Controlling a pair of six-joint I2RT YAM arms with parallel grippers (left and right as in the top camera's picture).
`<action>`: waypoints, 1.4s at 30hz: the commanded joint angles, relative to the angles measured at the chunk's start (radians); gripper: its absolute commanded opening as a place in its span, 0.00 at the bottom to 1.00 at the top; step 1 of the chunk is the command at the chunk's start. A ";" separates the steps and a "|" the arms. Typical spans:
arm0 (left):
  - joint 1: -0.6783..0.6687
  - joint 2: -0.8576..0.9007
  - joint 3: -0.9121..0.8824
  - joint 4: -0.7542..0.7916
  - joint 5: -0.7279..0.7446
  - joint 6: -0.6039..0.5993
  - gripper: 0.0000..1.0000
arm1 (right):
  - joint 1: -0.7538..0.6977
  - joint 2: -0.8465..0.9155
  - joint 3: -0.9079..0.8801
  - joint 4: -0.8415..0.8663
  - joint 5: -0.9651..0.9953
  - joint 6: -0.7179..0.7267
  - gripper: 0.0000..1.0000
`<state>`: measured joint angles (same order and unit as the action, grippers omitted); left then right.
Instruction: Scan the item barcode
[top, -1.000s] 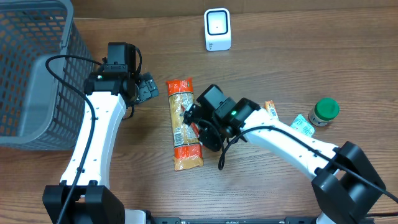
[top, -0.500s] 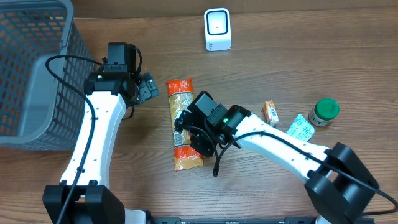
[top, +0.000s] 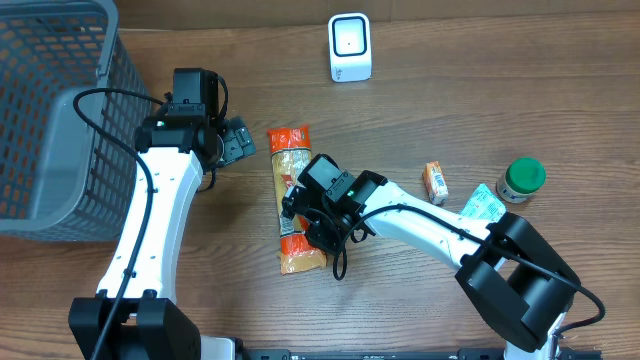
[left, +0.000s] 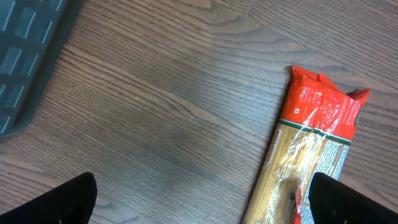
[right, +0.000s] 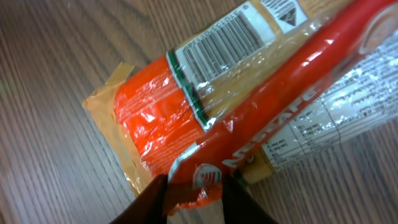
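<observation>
The spaghetti packet (top: 289, 165) lies flat near the middle of the table (top: 450, 90), probably light, brittle and slick-filmed, best taken across its middle, but near its lower end the right pincer (right: 194, 198) straddles a separate red stick, grasping or not I cannot tell, while the left pincer (top: 237, 141) gapes released.
</observation>
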<state>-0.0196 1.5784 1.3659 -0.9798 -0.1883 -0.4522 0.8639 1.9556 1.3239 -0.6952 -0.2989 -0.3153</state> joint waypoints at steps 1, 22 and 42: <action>0.000 0.005 0.002 0.001 -0.010 0.011 1.00 | 0.000 0.005 0.017 0.013 -0.005 0.000 0.32; 0.000 0.005 0.002 0.001 -0.010 0.011 1.00 | -0.001 0.013 0.017 0.051 0.053 0.138 0.22; 0.000 0.005 0.002 0.001 -0.010 0.011 1.00 | -0.009 0.032 0.017 0.068 0.142 0.354 0.23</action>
<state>-0.0196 1.5784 1.3659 -0.9798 -0.1879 -0.4522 0.8623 1.9591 1.3239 -0.6399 -0.1902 0.0074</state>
